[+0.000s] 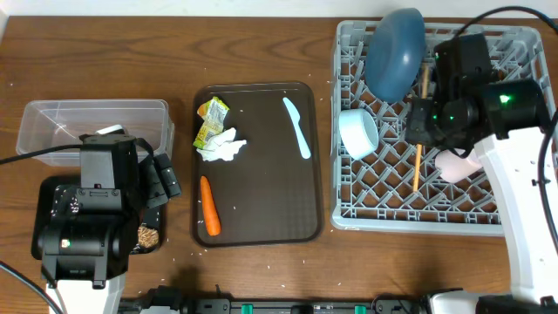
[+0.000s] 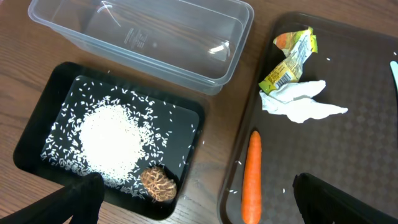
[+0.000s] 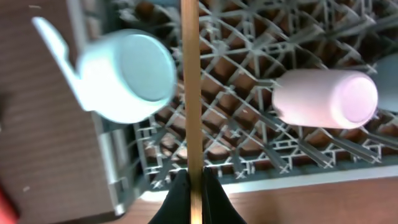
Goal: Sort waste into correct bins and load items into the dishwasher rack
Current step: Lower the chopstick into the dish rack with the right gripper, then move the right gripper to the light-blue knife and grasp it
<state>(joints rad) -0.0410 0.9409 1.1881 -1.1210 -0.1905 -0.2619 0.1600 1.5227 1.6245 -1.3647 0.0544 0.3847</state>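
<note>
Wood chopstick (image 3: 191, 93) clamped in R gripper (image 3: 194, 182) over rack (image 3: 242, 146).
Lay flat betw. blue cup (image 3: 130, 74) & pink cup (image 3: 326, 98); L gripper (image 2: 199, 199) agape, empty.

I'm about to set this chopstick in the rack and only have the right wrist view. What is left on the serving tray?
Observer: Four things lie on the brown tray: a carrot, a wrapper, a tissue and a light blue utensil.
Operator: Is the plate loaded yet?
Observer: Yes, the dark blue plate leans on edge in the rack.
Operator: And the left hand?
Observer: The left hand is open and holds nothing. It hangs by the black tray, which has rice and a brown lump in it.
</note>
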